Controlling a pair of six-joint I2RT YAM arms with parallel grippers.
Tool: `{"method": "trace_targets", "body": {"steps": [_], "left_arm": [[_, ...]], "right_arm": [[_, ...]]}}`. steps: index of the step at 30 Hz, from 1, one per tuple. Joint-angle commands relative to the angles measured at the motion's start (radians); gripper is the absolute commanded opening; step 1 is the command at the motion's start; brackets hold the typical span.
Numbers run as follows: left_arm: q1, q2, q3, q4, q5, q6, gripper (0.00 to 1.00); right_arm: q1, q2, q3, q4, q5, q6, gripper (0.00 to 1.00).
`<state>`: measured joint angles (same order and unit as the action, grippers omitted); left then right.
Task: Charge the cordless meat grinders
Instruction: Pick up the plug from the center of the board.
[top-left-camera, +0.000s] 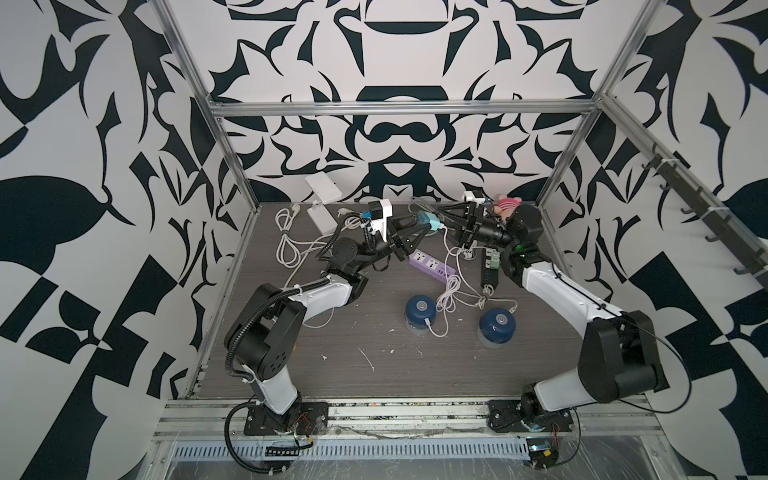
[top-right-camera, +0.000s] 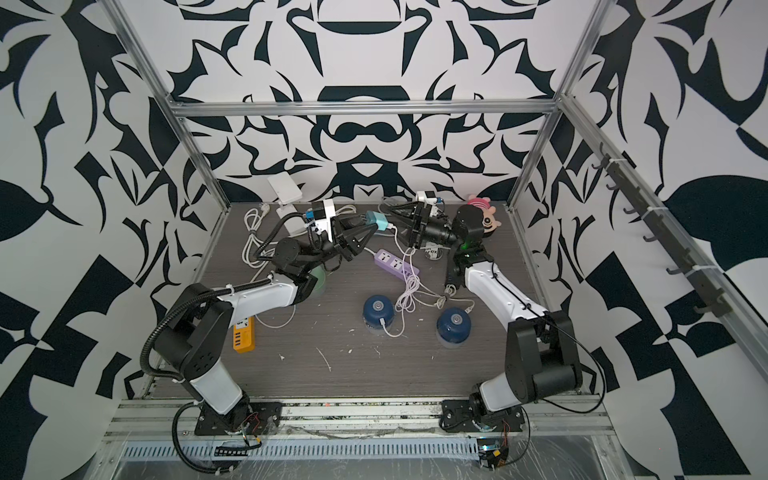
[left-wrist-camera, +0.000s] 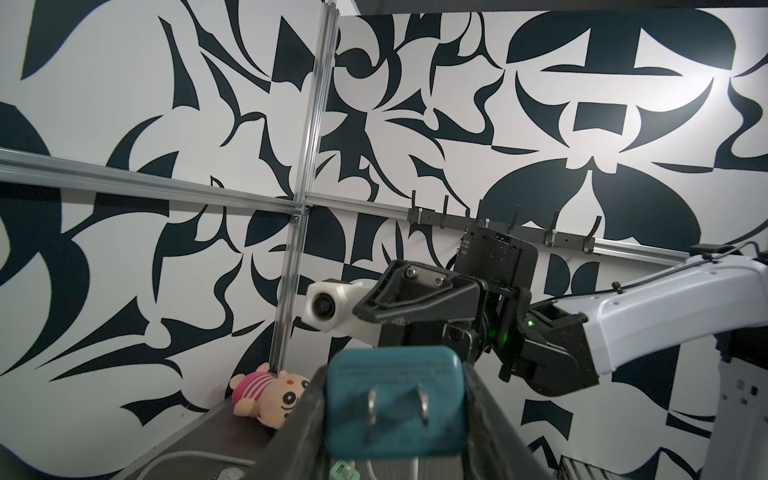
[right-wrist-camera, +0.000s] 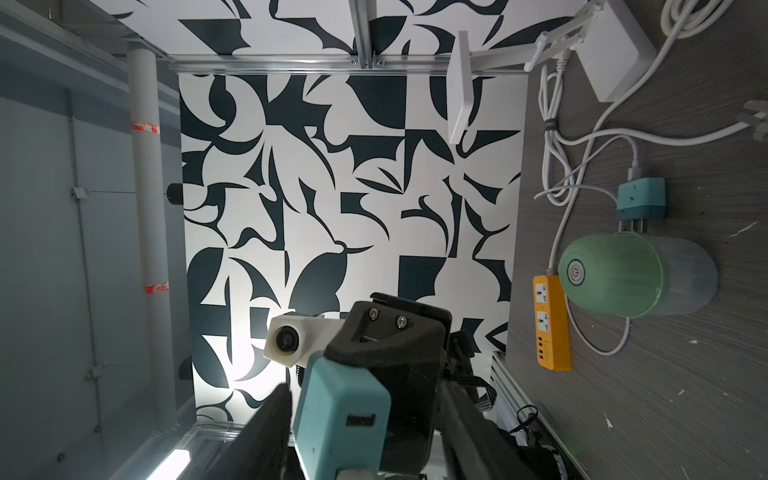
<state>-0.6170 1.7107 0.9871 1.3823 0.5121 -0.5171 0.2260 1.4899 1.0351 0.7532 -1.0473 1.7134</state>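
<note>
Left gripper was clamped on the teal adapter in mid-air, right gripper gaped open around its cable end, while the navy grinders stood out front and the mint grinder beneath the left arm: smooth, probably top-heavy domes, best pinched low across the flanks.

You see left grinder, right grinder at table middle; power strip behind left grinder; plush toy, back right corner.

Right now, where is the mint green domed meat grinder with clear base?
The green grinder stands left on the table, mostly hidden under the left arm in a top view, beside the orange power strip and a teal adapter.
</note>
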Motion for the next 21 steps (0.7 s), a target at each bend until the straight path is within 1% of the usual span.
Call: {"method": "trace_targets", "body": {"steps": [1, 8, 12, 14, 17, 20, 21], "left_arm": [[-0.006, 0.011, 0.038, 0.06, 0.007, -0.022, 0.0], [-0.015, 0.013, 0.039, 0.059, 0.012, -0.03, 0.0], [-0.015, 0.013, 0.035, 0.059, 0.005, -0.029, 0.0], [-0.015, 0.013, 0.034, 0.06, 0.001, -0.027, 0.0], [-0.015, 0.015, 0.035, 0.059, -0.007, -0.027, 0.0], [-0.015, 0.017, 0.035, 0.059, -0.019, -0.026, 0.0], [-0.015, 0.017, 0.036, 0.059, -0.023, -0.025, 0.0]], "right_arm": [[0.03, 0.005, 0.052, 0.162, -0.018, 0.092, 0.57], [0.057, 0.057, 0.084, 0.322, 0.001, 0.224, 0.5], [0.065, 0.085, 0.093, 0.445, 0.022, 0.324, 0.43], [0.068, 0.084, 0.097, 0.462, 0.025, 0.337, 0.38], [0.07, 0.071, 0.097, 0.456, 0.027, 0.338, 0.35], [0.071, 0.053, 0.093, 0.451, 0.026, 0.339, 0.34], [0.071, 0.045, 0.091, 0.448, 0.025, 0.34, 0.36]]}}
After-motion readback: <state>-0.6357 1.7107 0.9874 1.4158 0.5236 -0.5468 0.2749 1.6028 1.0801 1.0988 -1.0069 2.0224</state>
